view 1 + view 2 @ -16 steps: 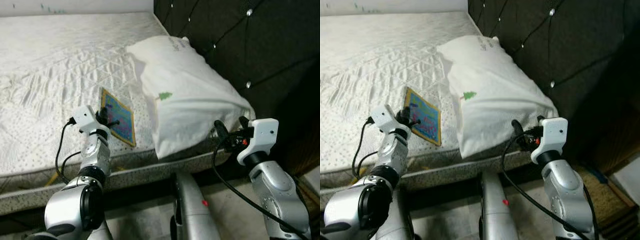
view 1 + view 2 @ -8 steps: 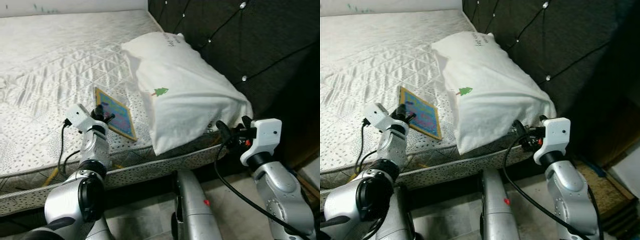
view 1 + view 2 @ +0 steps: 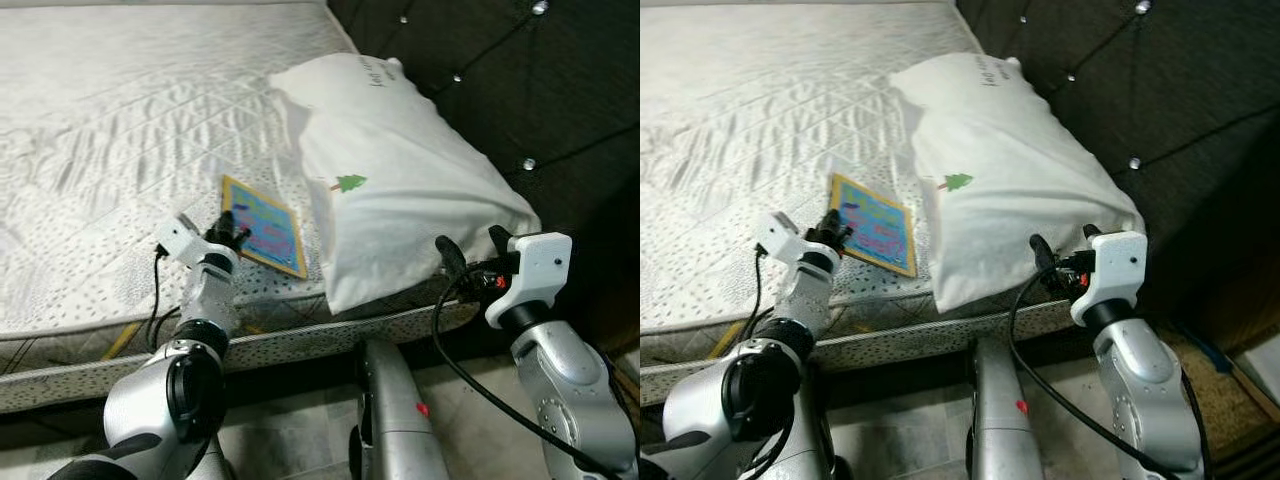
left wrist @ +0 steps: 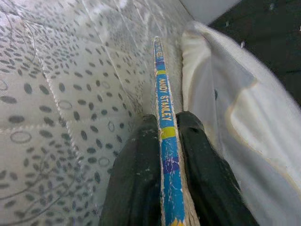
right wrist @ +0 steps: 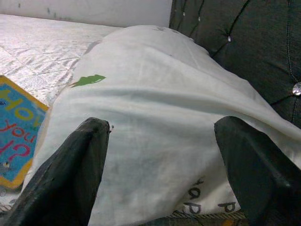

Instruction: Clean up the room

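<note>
Fingers (image 4: 141, 183) pinch book (image 3: 263, 226), seemingly beside pillow (image 3: 400, 190).

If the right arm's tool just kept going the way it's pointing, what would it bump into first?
Most likely the white pillow. The right tool is open and aimed at the pillow's near end, which hangs over the mattress edge; how close it is I cannot tell.

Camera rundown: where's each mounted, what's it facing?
Left/right eye: head, looking down at mattress, pillow, book; both arms show.
Left wrist: along left end effector, shut on the book's edge.
Right wrist: along open right end effector, facing the pillow, headboard behind.
Shared: book and pillow appear in all.
</note>
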